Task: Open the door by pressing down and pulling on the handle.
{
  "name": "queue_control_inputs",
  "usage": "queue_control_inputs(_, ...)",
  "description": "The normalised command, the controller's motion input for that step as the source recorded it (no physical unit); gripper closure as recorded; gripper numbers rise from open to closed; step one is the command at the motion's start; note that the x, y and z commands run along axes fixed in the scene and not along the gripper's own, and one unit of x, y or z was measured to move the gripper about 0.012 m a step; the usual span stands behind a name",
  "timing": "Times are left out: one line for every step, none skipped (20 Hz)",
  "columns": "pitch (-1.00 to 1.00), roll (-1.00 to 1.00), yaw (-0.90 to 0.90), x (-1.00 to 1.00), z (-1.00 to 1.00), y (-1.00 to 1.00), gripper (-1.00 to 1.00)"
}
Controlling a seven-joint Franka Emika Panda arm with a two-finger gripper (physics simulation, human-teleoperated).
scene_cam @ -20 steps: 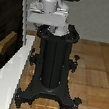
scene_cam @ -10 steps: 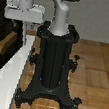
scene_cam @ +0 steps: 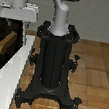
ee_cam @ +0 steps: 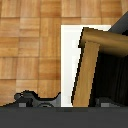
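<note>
The door (scene_cam: 1, 27) is a dark panel at the exterior view's left, with a pale frame edge (scene_cam: 11, 69) running along the floor side. The tan handle (scene_cam: 4, 45) sticks out from it. My grey-white gripper (scene_cam: 18, 26) hangs just above the handle, apart from it, and its fingers look spread. In the wrist view the tan handle lever (ee_cam: 88, 70) runs across the dark door panel (ee_cam: 113, 75) and white frame (ee_cam: 70, 45). It lies between my dark fingertips (ee_cam: 35, 98), and the gripper (ee_cam: 75, 101) is open around it without gripping.
The black ribbed robot pedestal (scene_cam: 54, 60) with splayed feet stands in the middle, close to the door's frame on the exterior view's right side of it. A wood-parquet floor (scene_cam: 95, 72) lies all around.
My gripper has swung from above the pedestal toward the exterior view's left, so it is now over the handle at the door.
</note>
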Motion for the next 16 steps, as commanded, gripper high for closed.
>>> queue_control_inputs(0.0,0.0,0.0,0.0,0.0,0.0,-1.0)
queue_control_inputs(0.0,0.0,0.0,0.0,0.0,0.0,-1.0)
queue_control_inputs(0.0,0.0,0.0,0.0,-1.0,0.0,-1.0)
queue_control_inputs(0.0,0.0,0.0,0.0,-1.0,-1.0,-1.0)
queue_control_inputs(0.0,0.0,0.0,0.0,0.0,-1.0,-1.0)
queue_control_inputs(0.0,0.0,0.0,0.0,-1.0,0.0,-1.0)
queue_control_inputs(0.0,0.0,0.0,0.0,-1.0,-1.0,-1.0)
queue_control_inputs(0.0,0.0,0.0,0.0,0.0,0.0,-1.0)
queue_control_inputs(0.0,0.0,0.0,0.0,-1.0,0.0,-1.0)
queue_control_inputs(0.0,0.0,0.0,0.0,-1.0,-1.0,-1.0)
queue_control_inputs(0.0,0.0,0.0,0.0,0.0,0.0,-1.0)
queue_control_inputs(0.0,0.0,0.0,0.0,-1.0,-1.0,-1.0)
queue_control_inputs(0.0,0.0,0.0,0.0,-1.0,0.0,-1.0)
queue_control_inputs(0.0,0.0,0.0,0.0,0.0,-1.0,-1.0)
queue_control_inputs(0.0,0.0,0.0,0.0,-1.0,0.0,-1.0)
queue_control_inputs(0.0,0.0,0.0,0.0,0.0,0.0,-1.0)
